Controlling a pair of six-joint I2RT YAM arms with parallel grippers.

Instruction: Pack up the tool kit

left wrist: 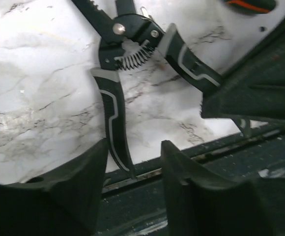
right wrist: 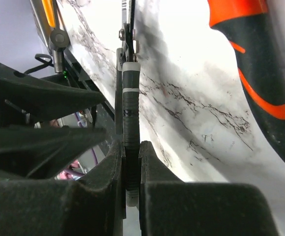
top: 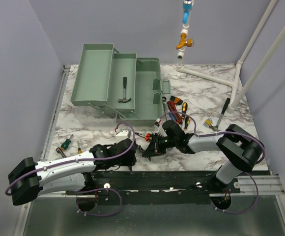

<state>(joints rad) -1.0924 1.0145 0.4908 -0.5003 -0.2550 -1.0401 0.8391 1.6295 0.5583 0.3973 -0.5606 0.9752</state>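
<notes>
Pliers (left wrist: 114,59) were held up off the table (top: 201,91), lower centre of the top view. Stiff, heavyish steel, spring-loaded, so grab the grippy handles. Right gripper (right wrist: 131,162) was pinched tight on one handle. Left gripper (left wrist: 134,152) gaped wide around the other, probably not touching.
</notes>
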